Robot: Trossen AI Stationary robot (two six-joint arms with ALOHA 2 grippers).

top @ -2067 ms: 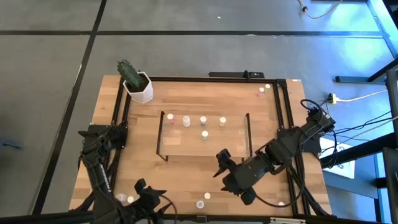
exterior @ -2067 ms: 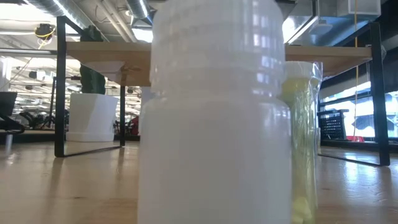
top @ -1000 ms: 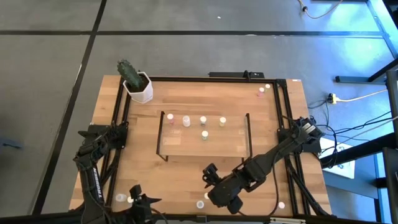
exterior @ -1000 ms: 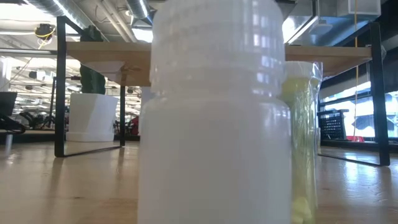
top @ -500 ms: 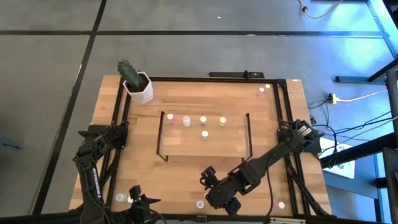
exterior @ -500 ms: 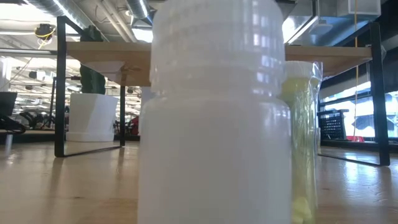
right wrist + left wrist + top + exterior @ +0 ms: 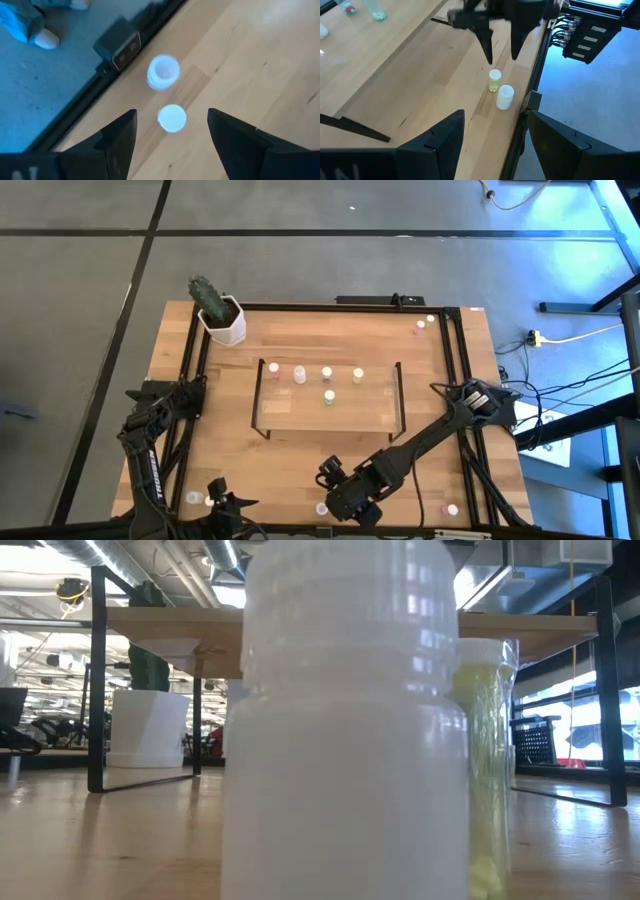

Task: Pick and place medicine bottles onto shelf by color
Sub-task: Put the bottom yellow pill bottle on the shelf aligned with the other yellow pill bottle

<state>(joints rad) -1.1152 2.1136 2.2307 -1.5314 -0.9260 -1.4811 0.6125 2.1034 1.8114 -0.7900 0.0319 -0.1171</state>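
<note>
Standing on the shelf point(image 7: 290, 416): five bottles; others remain on the table. Right gripper point(image 7: 500, 51) hangs open above two; left gripper point(image 7: 492, 142) open, idle.

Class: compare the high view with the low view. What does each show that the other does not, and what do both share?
Only the high view shows both arms: the right claw open above the two bottles at the table's front edge, the left claw open at the front left corner, and the bottles standing on the shelf.

Only the low view shows the white bottle and the yellow bottle close up, and the room behind.

Both show the shelf and the white cactus pot.
</note>
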